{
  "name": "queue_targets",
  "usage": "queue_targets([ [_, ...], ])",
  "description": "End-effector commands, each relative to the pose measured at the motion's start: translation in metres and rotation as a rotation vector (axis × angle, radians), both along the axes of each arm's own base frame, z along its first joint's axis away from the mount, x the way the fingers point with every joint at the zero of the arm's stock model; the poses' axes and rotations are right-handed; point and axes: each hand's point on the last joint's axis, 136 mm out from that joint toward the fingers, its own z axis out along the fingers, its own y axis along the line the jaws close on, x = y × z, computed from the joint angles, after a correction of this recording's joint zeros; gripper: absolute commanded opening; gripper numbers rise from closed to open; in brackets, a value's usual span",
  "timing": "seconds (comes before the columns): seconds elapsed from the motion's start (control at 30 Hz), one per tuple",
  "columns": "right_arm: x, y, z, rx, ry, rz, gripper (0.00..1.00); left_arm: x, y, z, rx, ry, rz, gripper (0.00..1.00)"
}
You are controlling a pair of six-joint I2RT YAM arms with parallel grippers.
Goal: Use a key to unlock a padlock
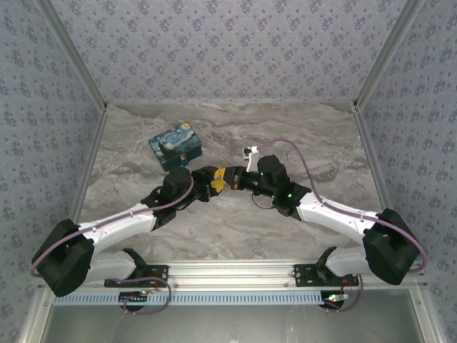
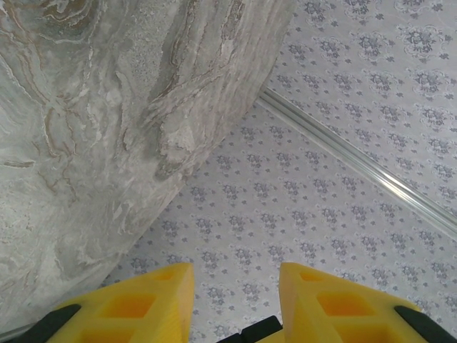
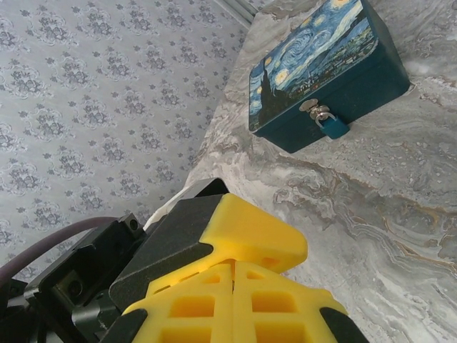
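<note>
**Padlock (image 3: 333, 127) hangs on the box front, well clear of both pincers**

It dangles from the clasp (image 3: 310, 107) on the near face of the painted box (image 3: 314, 57), upper right in the right wrist view, its blue body hanging down toward the surface (image 3: 371, 236). The right pincer (image 3: 234, 286) sits at the bottom of that frame, fingers pressed together; I cannot tell whether a key is nipped between them. It faces the left pincer. The left pincer (image 2: 235, 275), fingers apart and holding nothing, points toward the wall (image 2: 321, 214). Overhead, the box lies up-left of both.
</note>
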Motion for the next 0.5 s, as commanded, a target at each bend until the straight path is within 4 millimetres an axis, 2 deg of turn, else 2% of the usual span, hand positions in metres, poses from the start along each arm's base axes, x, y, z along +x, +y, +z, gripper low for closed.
queue_targets([
  [0.0,-0.0047,0.0024,0.002,0.018,0.007,0.012,0.0,0.0024,-0.0021,0.0082,-0.085,0.047,0.038,0.35],
  [0.17,-0.0065,0.0007,0.0008,0.016,0.011,0.007,0.0,0.0025,-0.0015,0.007,-0.084,0.05,0.041,0.33],
  [0.47,-0.0076,-0.0035,-0.0011,0.007,0.011,-0.004,0.0,0.0021,-0.0003,0.0063,-0.086,0.05,0.046,0.23],
])
